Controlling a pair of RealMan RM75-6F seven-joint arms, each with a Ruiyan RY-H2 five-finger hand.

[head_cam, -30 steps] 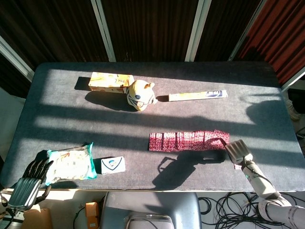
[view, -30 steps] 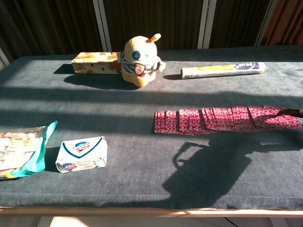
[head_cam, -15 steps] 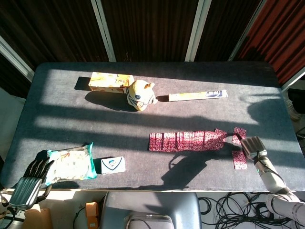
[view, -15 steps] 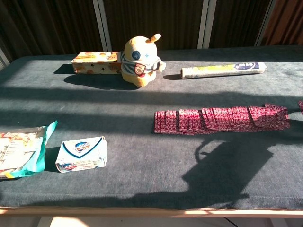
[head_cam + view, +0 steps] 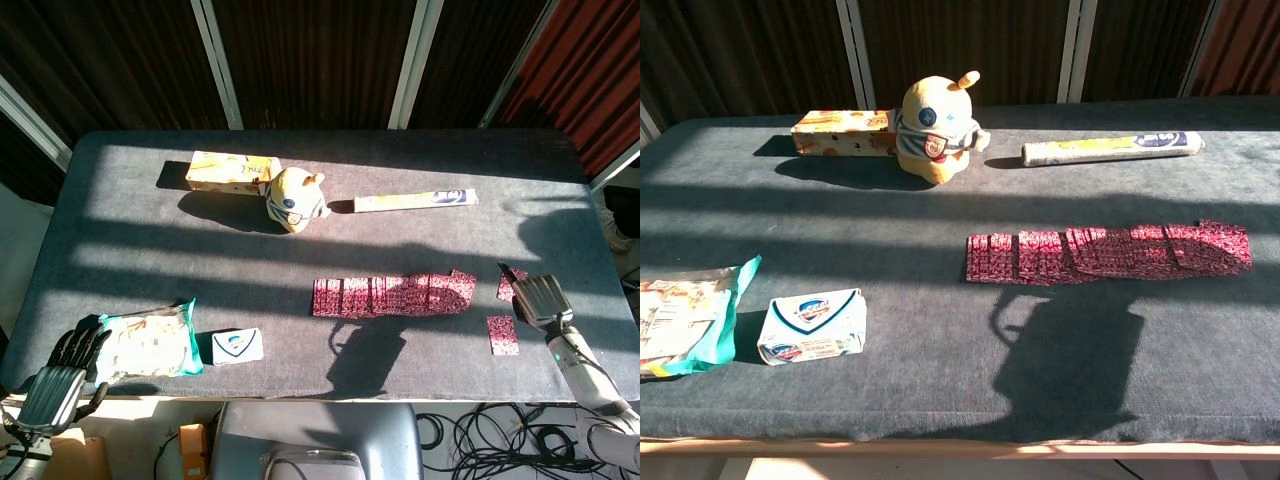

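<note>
Fingers (image 5: 533, 291) of the right hand (image 5: 541, 300) are bent down out of sight under its back, with just one seen sticking out to the far left. One red packet (image 5: 508, 285) sits right at the hand's left edge, but whether it is pinched or only touched I cannot tell. A second loose packet (image 5: 503, 335) lies flat just nearer. Both are off the right end of the row of red packets (image 5: 390, 295). This looks like picking packets off that end; any lift would need a firm pinch on thin foil. The forearm slants in from the bench's near right corner. The left hand (image 5: 62, 365) hovers, fingers loosely apart, beside the snack bag (image 5: 150, 340).
</note>
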